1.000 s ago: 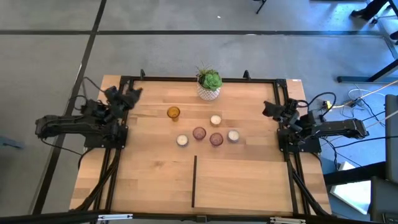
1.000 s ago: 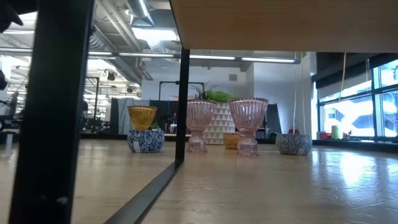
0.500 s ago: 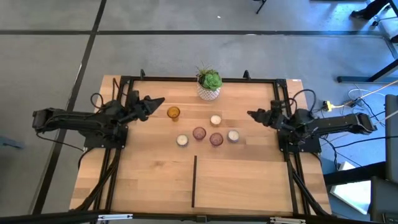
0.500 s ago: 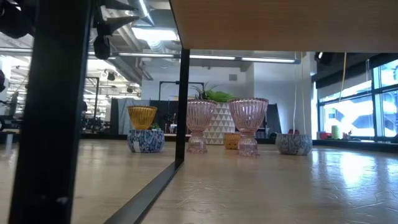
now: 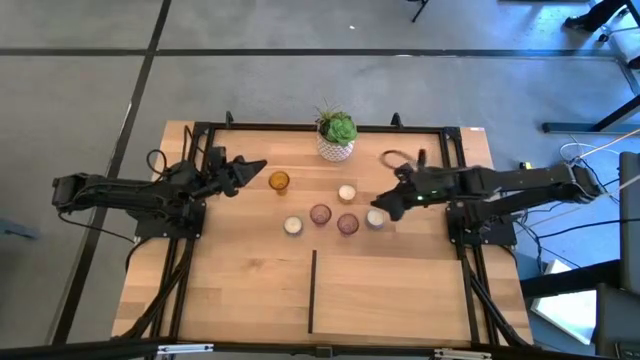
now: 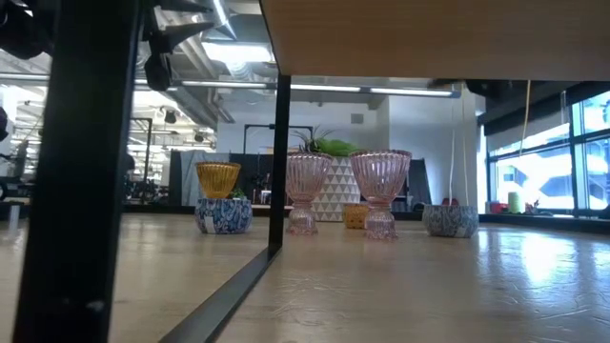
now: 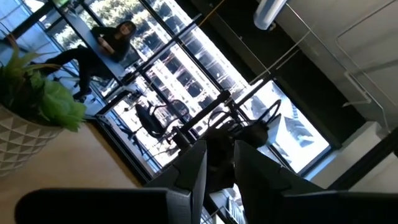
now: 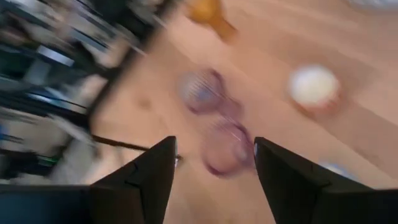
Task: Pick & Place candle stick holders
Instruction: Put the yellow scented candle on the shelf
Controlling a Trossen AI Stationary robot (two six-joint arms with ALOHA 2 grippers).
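The wooden counter (image 5: 250, 290) carries everything, with a black bar (image 5: 313, 290) dividing its near part, probably to mark a place for setting things down. The plant pot (image 5: 336, 140) stands at the far edge, out of the way. The six candle stick holders (image 5: 320, 214) stand in a loose group at the middle, within reach of both arms. The right end effector (image 5: 383, 203) hovers just beside the rightmost cream holder (image 5: 375, 218), fingers partly open and empty, seemingly ready to grasp. The left end effector (image 5: 255, 166), partly open and empty, points out level, well above the counter.
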